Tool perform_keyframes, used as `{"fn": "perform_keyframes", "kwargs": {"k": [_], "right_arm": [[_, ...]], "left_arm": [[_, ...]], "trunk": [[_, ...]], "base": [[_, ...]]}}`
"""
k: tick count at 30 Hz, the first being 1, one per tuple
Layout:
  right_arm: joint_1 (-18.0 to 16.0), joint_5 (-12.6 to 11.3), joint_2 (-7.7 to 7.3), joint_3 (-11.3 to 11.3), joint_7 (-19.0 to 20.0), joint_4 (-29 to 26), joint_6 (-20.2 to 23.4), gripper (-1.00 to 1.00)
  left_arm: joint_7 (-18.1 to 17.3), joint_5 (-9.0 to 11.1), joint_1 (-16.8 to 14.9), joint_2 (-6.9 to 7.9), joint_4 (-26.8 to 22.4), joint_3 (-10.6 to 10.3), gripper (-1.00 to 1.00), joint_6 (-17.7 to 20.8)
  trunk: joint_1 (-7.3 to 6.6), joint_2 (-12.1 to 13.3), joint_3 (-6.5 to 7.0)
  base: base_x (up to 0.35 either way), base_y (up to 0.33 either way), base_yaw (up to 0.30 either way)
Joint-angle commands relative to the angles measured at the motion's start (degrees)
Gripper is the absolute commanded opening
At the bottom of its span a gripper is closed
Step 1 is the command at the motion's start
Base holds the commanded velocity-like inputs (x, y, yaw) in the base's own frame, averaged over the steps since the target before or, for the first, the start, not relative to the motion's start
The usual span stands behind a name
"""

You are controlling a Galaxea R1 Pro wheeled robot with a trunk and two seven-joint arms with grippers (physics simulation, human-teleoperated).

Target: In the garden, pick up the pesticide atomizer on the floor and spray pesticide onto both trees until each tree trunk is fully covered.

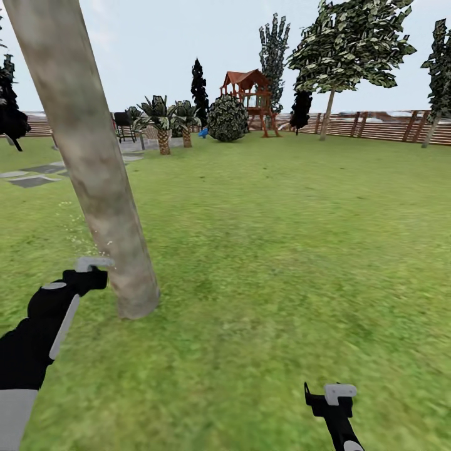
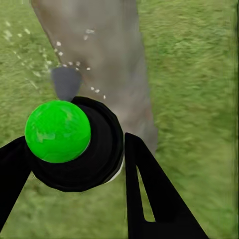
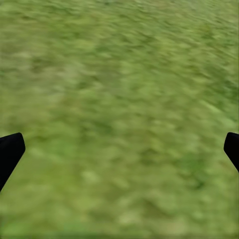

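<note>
Lawn (image 1: 282, 250) surrounds trunk (image 1: 94, 163); left end effector (image 2: 69, 164) clamps atomizer (image 2: 74, 144), right end effector (image 3: 119, 149) gapes empty.

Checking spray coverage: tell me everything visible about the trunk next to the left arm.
The tree trunk is a thick, smooth, bare cylinder, pale grey-beige with brownish and greenish mottling. It leans, its top toward the upper left of the head view, and its base meets the lawn. White specks float beside it. The left gripper, holding the green-capped atomizer, points at it; contact isn't apparent.
</note>
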Motion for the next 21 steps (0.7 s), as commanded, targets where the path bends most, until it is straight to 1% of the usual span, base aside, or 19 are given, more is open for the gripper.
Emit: {"fn": "perform_keyframes", "kwargs": {"k": [1,2,3,4,5,7,10,13,14,16,17,19,21], "right_arm": [[0.0,0.0,0.0,0.0,0.0,0.0,0.0,1.0],[0.0,0.0,0.0,0.0,0.0,0.0,0.0,1.0],[0.0,0.0,0.0,0.0,0.0,0.0,0.0,1.0],[0.0,0.0,0.0,0.0,0.0,0.0,0.0,1.0],[0.0,0.0,0.0,0.0,0.0,0.0,0.0,1.0],[0.0,0.0,0.0,0.0,0.0,0.0,0.0,1.0],[0.0,0.0,0.0,0.0,0.0,0.0,0.0,1.0],[0.0,0.0,0.0,0.0,0.0,0.0,0.0,1.0],[0.0,0.0,0.0,0.0,0.0,0.0,0.0,1.0],[0.0,0.0,0.0,0.0,0.0,0.0,0.0,1.0],[0.0,0.0,0.0,0.0,0.0,0.0,0.0,1.0],[0.0,0.0,0.0,0.0,0.0,0.0,0.0,1.0],[0.0,0.0,0.0,0.1,0.0,0.0,0.0,1.0]], "left_arm": [[0.0,1.0,-0.1,0.18,-0.1,0.7,-1.0,0.2],[0.0,2.4,-0.1,0.4,-0.1,2.5,-1.0,0.4],[0.0,3.1,-0.2,0.51,-0.1,4.7,-1.0,0.5],[0.0,3.4,-0.2,0.58,-0.1,5.9,-1.0,0.5],[0.0,3.5,-0.2,0.69,0.0,7.0,-1.0,0.6],[0.0,3.7,-0.2,0.79,0.2,7.7,-1.0,0.6],[-0.1,3.8,0.1,0.61,0.0,7.7,-1.0,0.6],[-0.1,3.8,0.2,0.63,0.6,7.2,-1.0,0.6],[-0.1,3.8,0.0,0.8,2.2,6.6,-1.0,0.6],[-0.1,3.7,-0.4,1.25,4.0,6.3,-1.0,0.5],[-0.1,3.7,-0.9,1.71,4.8,6.2,-1.0,0.6],[-0.2,3.7,-1.7,2.16,5.4,5.9,-1.0,0.5],[-0.1,3.5,-1.7,2.31,5.4,5.4,-1.0,0.5]], "trunk": [[0.0,0.0,0.0],[0.0,0.0,0.0],[0.0,0.0,0.0],[0.0,0.0,0.0],[0.0,0.0,0.0],[0.0,0.0,0.0],[0.0,0.0,0.0],[0.0,0.0,0.0],[0.0,0.0,0.0],[0.0,0.0,0.0],[0.0,0.0,0.0],[0.0,0.0,0.0],[0.0,0.0,0.0]], "base": [[0.0,0.0,0.0],[0.0,0.0,0.0],[0.0,0.0,0.0],[0.0,0.0,0.0],[0.0,0.0,0.0],[0.0,0.0,0.0],[0.0,0.0,0.0],[0.0,0.0,0.0],[0.0,0.0,0.0],[0.0,0.0,0.0],[0.0,0.0,0.0],[0.0,0.0,0.0],[0.0,0.0,0.0]]}}
